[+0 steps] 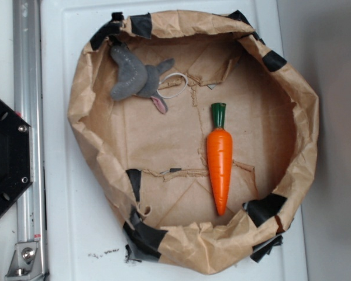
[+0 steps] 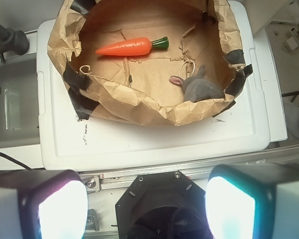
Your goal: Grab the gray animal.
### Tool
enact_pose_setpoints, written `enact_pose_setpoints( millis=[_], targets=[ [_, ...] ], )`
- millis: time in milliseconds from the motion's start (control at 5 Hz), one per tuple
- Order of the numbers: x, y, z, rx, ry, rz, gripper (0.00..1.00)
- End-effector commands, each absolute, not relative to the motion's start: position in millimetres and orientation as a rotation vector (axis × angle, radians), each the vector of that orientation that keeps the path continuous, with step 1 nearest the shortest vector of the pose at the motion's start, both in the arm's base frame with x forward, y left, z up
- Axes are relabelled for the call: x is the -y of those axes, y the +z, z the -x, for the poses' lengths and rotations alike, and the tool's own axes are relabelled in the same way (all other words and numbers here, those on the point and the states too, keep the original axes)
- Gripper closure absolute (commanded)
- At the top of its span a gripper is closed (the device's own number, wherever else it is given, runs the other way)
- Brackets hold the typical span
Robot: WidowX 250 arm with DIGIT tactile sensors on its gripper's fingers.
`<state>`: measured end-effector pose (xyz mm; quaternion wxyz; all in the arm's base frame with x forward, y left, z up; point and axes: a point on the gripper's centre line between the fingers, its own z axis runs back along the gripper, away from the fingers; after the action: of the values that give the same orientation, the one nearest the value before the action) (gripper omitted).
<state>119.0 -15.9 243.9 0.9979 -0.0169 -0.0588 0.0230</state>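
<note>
The gray animal (image 1: 134, 76) is a small plush toy with long ears, pink inside, lying at the upper left of the brown paper basin (image 1: 304, 117). In the wrist view the gray animal (image 2: 202, 88) rests against the basin's near right wall. My gripper (image 2: 145, 206) does not show in the exterior view. Seen from the wrist, it hovers high above the black robot base, well short of the basin, its two fingers (image 2: 60, 206) far apart with nothing between them.
An orange carrot (image 1: 219, 158) with a green top lies right of centre in the basin, also seen as the carrot (image 2: 129, 46) in the wrist view. A white elastic loop (image 1: 174, 85) lies beside the toy. The basin sits on a white lid (image 2: 154, 144). A metal rail (image 1: 26, 140) and black base plate (image 1: 6, 155) stand at left.
</note>
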Motion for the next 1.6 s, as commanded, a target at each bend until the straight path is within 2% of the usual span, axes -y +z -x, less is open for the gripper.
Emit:
enact_pose_setpoints(
  millis=[0,200,400,600,800,1000,1200,1400],
  targets=[
    [15.9,243.9,-119.0,0.118,0.046,0.034,0.0],
    [-3.7,207.9,-169.0,0.106,0.029,0.032,0.0],
    [-8.5,185.4,-223.6,0.131,-0.227,-0.101,0.0],
    [-5.0,155.3,-265.4,0.103,-0.487,-0.183,0.0],
    [-13.5,102.5,-274.0,0.065,-0.668,-0.259,0.0],
    [-21.0,50.2,-249.2,-0.122,-0.83,-0.295,0.0],
    [-40.1,17.2,-210.4,-0.199,-0.829,-0.205,0.0],
    [-67.1,25.3,-207.4,-0.2,-0.738,-0.201,0.0]
  ],
)
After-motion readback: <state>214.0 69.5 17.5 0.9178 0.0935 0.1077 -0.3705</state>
